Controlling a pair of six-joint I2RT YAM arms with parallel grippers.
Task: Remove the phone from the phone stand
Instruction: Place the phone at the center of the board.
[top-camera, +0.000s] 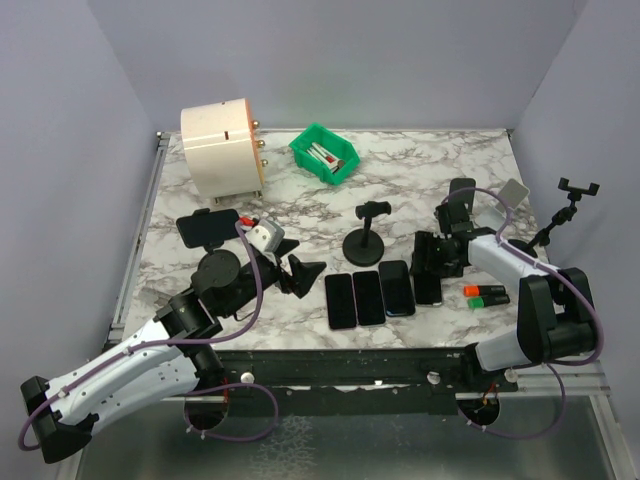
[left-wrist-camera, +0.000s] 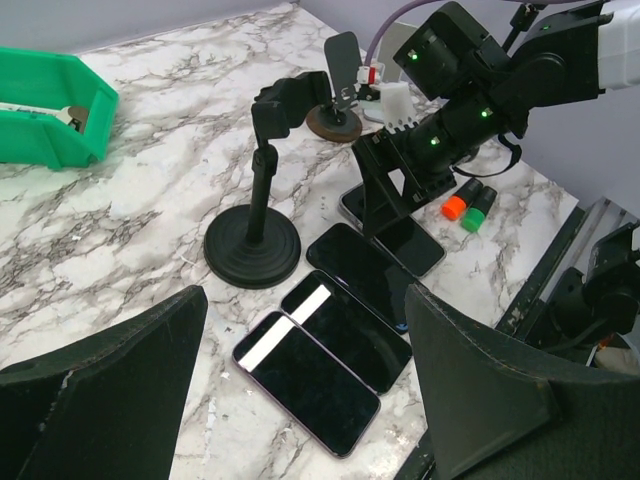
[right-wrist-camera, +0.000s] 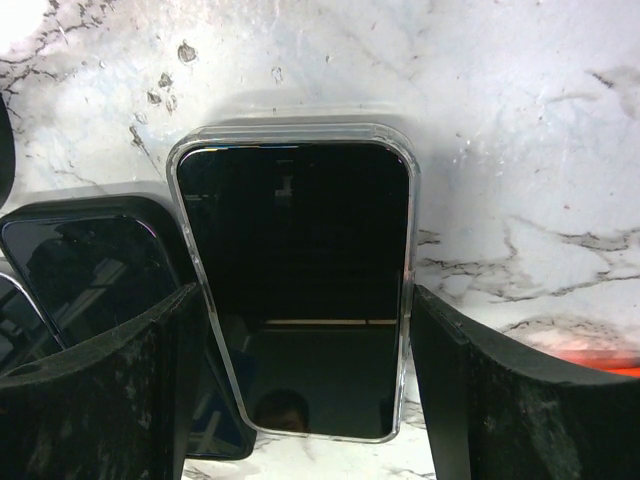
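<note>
Leftward first, a dark phone sits crosswise in the clamp of the left stand, whose round base stands on the marble table. Just right of that base is the left gripper, near the stand but apart from the dark phone, which is above and to its left. Its jaws are spread wide with nothing between them, and its wrist camera looks past both fingers at tabletop and phones lying beyond. Next comes the middle stand, upright on its round base. In front of it three phones lie flat side by side, screens up, edges touching or nearly so. Just right of that row is a fourth phone in a clear case, just above the marble, screen up. The right gripper is at it, pointing down, jaws wide apart. In the wrist view the fourth phone lies between the two fingers, its lower part framed by them. Whether either finger touches the case's edge I cannot tell, but the phone is just above the table, not yet set down. Part of the neighbouring phone shows beside the left-hand finger in that view. Farther right, two markers, one orange and one green, lie together on the table near the right arm.
</note>
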